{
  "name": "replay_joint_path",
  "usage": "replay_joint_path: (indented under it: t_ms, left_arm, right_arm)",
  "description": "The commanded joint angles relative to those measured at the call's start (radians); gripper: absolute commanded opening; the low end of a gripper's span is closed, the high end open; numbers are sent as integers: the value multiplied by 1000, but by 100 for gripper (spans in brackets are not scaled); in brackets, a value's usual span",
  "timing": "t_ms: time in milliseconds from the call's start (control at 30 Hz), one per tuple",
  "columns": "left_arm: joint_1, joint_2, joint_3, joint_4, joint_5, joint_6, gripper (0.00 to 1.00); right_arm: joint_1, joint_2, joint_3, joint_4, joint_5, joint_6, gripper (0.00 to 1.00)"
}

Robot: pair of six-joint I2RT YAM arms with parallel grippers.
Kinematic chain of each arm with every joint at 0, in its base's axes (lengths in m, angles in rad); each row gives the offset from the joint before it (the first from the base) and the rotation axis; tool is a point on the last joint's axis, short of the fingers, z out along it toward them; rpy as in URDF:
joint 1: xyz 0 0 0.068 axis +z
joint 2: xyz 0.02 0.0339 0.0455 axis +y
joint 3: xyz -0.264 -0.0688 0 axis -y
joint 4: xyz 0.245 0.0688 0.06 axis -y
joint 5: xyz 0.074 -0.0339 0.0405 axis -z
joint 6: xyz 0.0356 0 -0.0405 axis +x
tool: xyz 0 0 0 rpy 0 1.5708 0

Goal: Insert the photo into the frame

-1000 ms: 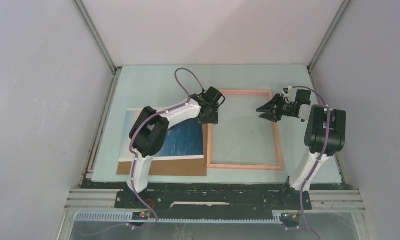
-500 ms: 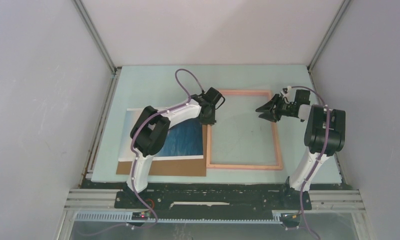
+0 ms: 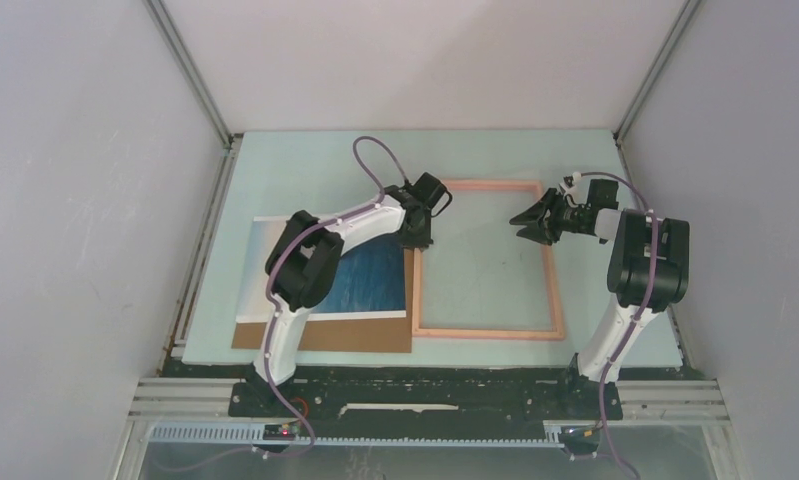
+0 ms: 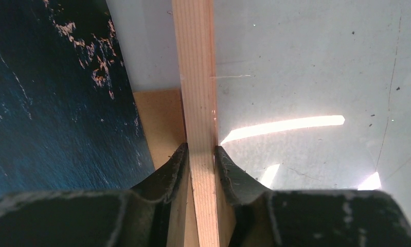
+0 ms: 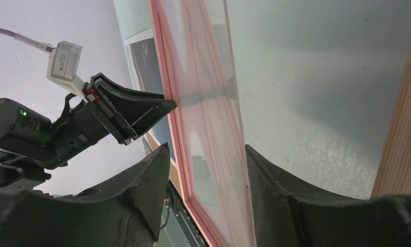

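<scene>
No text, label, brand, number or sign legible in any view: none on blue-sea paper print with white border (image 3: 370, 280), thin salmon-pink wooden picture frame (image 3: 485, 333), or plain brown cardboard sheet (image 3: 355, 336) near left.

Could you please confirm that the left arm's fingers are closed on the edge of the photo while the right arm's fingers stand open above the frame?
Not quite: the left fingers are closed on the frame, on its wooden side rail, not on the photo, which lies beside that rail. The left wrist view shows this. The right fingers do stand open above the frame.
</scene>
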Motion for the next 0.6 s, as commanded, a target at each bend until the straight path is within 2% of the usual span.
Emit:
replay_joint_path:
  t_ms: [0,267,567]
  left_arm:
    - [-19,100,16,-64,-29,-10,20]
    - [-23,147,0,-88,-63,-29,14]
    - [-22,156,-24,-75,-72,-27,12]
  right_arm:
    - [17,-59,29,-28,3,-23,61]
    - [17,-75,29,-56,34,-42,68]
    - [4,-102,50,-128,99,-81,83]
